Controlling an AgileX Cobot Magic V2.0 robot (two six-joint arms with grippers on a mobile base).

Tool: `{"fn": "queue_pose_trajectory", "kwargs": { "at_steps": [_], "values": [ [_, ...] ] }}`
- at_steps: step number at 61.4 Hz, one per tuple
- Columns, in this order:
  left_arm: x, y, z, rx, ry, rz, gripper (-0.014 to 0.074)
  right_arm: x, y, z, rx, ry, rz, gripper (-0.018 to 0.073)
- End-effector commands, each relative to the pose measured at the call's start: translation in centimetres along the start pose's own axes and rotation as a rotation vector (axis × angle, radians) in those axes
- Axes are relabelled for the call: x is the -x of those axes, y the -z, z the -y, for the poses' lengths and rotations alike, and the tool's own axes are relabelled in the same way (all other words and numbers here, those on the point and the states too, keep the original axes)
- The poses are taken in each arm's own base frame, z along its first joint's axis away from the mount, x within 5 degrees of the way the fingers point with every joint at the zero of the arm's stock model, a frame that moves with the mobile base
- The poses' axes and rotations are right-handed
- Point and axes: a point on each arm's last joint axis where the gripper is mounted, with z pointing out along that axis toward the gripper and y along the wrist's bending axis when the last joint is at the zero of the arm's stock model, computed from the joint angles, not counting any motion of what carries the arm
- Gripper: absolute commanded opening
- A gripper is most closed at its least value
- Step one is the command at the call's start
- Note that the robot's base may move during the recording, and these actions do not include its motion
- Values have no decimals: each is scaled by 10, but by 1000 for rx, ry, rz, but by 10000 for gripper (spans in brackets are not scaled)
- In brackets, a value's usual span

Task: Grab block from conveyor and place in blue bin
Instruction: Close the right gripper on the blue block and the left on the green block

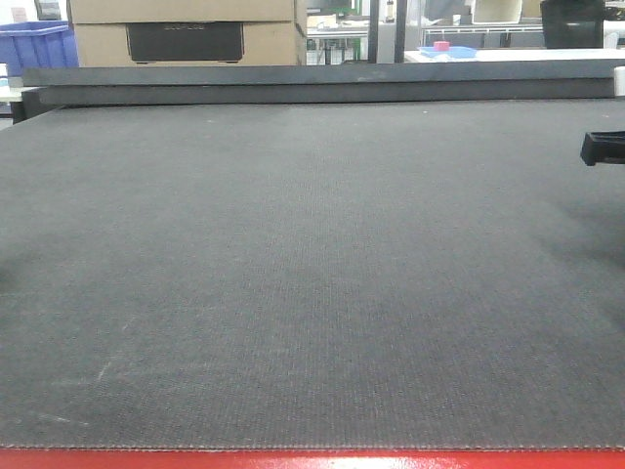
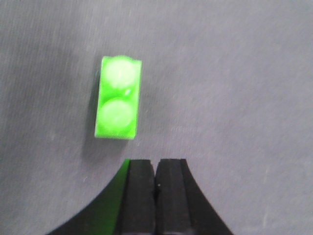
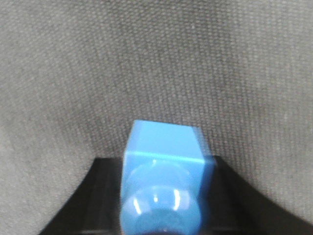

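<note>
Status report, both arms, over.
Left gripper shut, empty; green block ahead on conveyor. Right gripper holding blue block. Nothing in the way.

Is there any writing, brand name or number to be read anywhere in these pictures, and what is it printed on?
Cardboard box behind the conveyor: faint lettering on its dark panel, too small and blurred to read.
Green block: no text.
Blue block: no text.
Conveyor: no text.
Nothing in any view can be read.
</note>
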Motion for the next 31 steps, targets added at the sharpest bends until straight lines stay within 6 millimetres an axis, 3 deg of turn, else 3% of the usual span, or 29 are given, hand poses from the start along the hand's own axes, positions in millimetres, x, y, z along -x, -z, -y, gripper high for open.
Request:
{"fn": "queue_pose_trajectory", "kwargs": {
  "at_steps": [1,17,24,31],
  "values": [
    [10,3,0,41,-17,-20,-111,2,3,0,5,-1,21,-162],
    [53,-23,1,120,-45,-80,-86,-1,3,1,-4,-1,-19,-162],
    [61,-39,2,127,-46,-123,71,-1,3,1,-4,-1,-19,-162],
    [61,-57,3,133,-49,-169,307,-1,3,0,-2,-1,-10,-162]
  ]
}}
